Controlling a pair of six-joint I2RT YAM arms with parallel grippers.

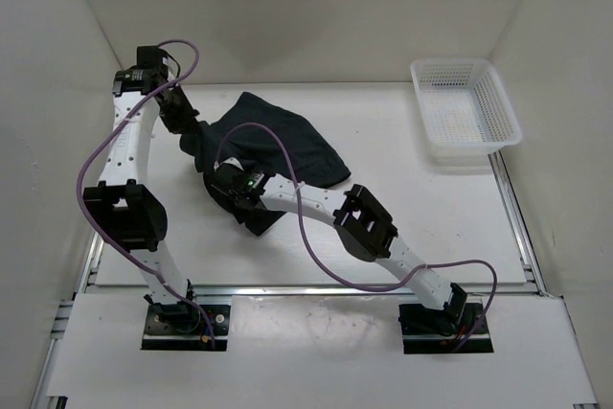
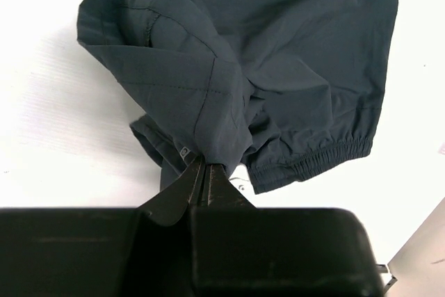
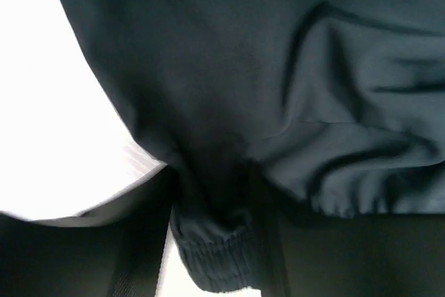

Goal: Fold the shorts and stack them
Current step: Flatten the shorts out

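The dark navy shorts (image 1: 283,146) lie crumpled on the white table in the middle left. My left gripper (image 1: 194,129) is at their left edge. In the left wrist view it (image 2: 206,166) is shut on a pinched fold of the shorts (image 2: 292,53), with the gathered waistband (image 2: 327,154) to the right. My right gripper (image 1: 233,191) is at the shorts' near-left part. In the right wrist view the shorts (image 3: 264,67) fill the frame and a bunch of waistband (image 3: 215,255) sits between the closing jaws of that gripper (image 3: 217,206).
A white mesh basket (image 1: 465,112) stands at the back right of the table. White walls close in the left, back and right sides. A metal rail (image 1: 316,286) runs along the table's near edge.
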